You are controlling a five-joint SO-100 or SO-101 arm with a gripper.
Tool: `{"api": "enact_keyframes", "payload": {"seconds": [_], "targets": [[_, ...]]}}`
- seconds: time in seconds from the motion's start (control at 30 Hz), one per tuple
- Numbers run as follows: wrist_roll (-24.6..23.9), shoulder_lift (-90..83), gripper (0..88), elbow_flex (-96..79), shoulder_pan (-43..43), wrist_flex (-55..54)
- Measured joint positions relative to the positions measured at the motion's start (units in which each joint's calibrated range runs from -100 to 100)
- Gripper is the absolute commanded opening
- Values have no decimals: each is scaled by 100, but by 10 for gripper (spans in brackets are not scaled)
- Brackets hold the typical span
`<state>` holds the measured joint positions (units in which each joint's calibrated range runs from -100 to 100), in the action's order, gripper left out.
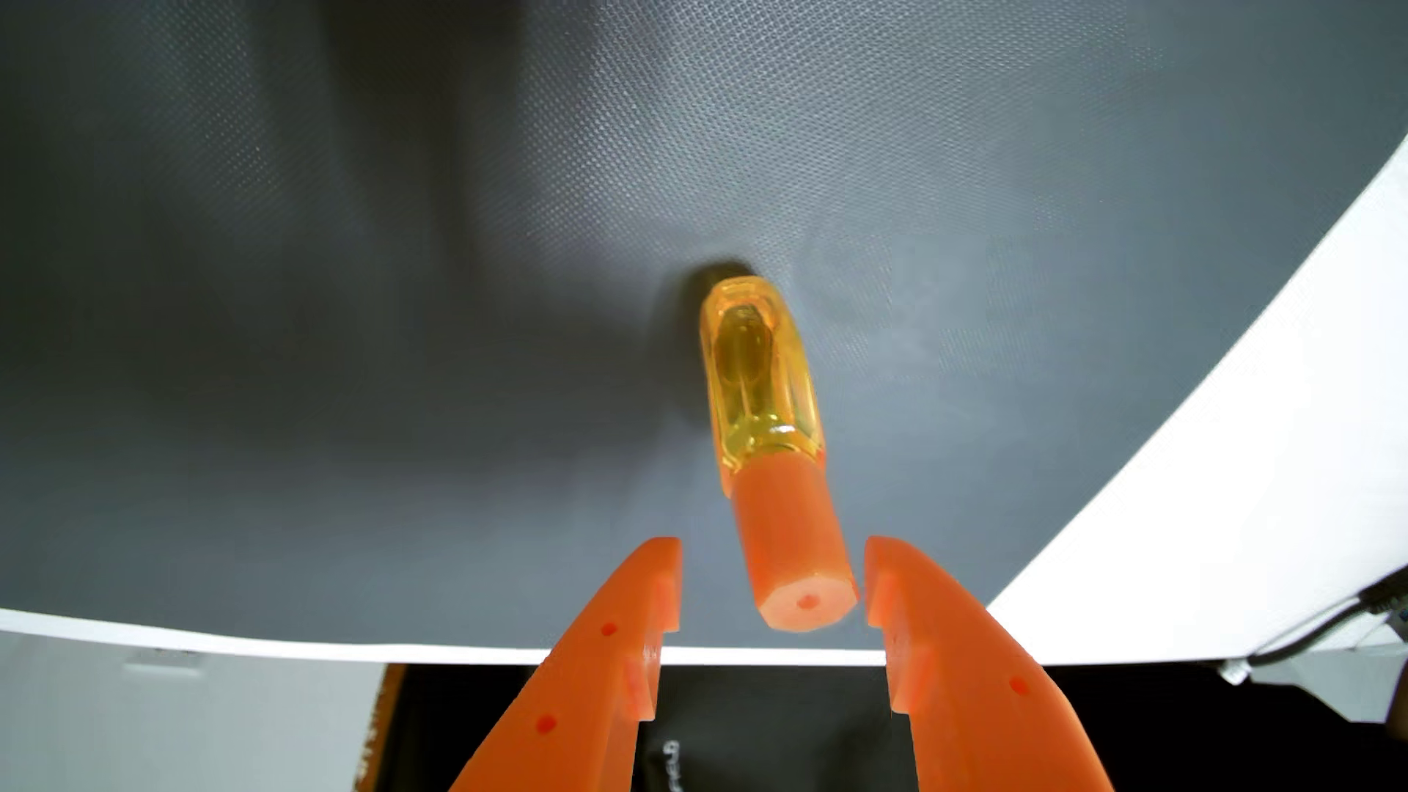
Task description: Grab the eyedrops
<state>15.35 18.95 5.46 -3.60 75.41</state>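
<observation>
Grey, finely woven matting (381,343) covers most of what I see from the wrist view, laid over a white tabletop (1234,487) whose bare margin curves along the bottom and up the right side. I have open mat on every side of the target, widest to the left and above. Below the white edge lies a black surface (762,731) carrying small white lettering too blurred for me to read. My orange plastic jaws (772,582) come in from the bottom edge, spread wide and holding nothing. The eyedrops, a clear amber-yellow bottle with an opaque orange ribbed cap (766,403), stand on the mat, cap toward me, its top between the two tips, nearer the right one.
</observation>
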Motion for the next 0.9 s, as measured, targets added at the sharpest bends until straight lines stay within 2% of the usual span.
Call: {"api": "enact_keyframes", "payload": {"seconds": [0.9], "targets": [[-84, 661, 139, 36, 217, -174]]}}
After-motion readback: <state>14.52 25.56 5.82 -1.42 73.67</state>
